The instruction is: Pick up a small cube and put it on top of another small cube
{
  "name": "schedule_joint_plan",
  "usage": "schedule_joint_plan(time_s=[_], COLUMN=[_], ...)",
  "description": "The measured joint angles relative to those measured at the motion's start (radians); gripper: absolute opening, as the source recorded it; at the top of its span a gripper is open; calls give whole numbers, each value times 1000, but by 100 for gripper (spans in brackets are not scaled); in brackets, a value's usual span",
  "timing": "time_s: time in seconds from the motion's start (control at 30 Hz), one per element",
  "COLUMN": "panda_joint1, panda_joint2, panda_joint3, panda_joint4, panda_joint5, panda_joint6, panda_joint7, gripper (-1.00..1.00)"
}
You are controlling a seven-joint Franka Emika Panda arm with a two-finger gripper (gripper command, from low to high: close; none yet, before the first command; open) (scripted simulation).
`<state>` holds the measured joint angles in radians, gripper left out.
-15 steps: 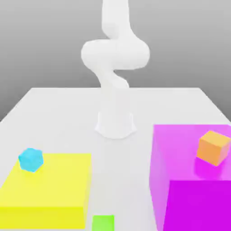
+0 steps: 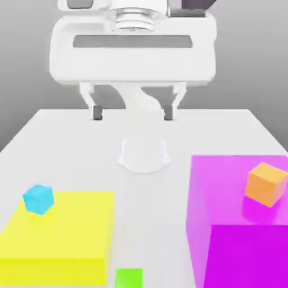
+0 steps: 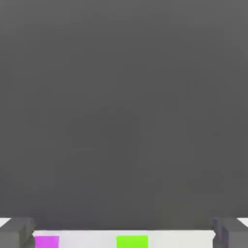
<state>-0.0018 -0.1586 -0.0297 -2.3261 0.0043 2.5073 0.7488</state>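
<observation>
Exterior view shows the gripper point(image 2: 133, 115) high above the table point(image 2: 67, 140), its two fingers spread wide and holding nothing. The small green cube point(image 2: 129, 278) lies on the table at the near edge, between the yellow block point(image 2: 62, 236) and the magenta block point(image 2: 247, 247). The orange cube point(image 2: 265, 183) sits on the magenta block. I judge the reach has only begun; next the hand must descend over the green cube.

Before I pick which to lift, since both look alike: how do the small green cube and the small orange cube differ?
The small green cube is bright green; the small orange cube is orange. The green one lies low on the white table between the blocks; the orange one sits raised atop the magenta block. Both are small plain cubes, untouched.
</observation>
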Motion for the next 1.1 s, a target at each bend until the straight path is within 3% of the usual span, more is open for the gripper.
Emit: schedule_joint_plan(time_s=[0.4,0.57,0.6,0.8,0.97,1.1], panda_joint1=[-18,-27,-28,-29,-25,11], panda_joint2=[435,616,636,646,510,504], panda_joint3=[-3,5,7,8,2,-4], panda_joint4=[-18,9,13,14,-12,9], panda_joint5=[17,25,27,26,18,-56], panda_joint6=[140,268,284,292,182,185], panda_joint7=[-45,-54,-55,-54,-48,-70], gripper=[0,0,-100,-100,-100,-100])
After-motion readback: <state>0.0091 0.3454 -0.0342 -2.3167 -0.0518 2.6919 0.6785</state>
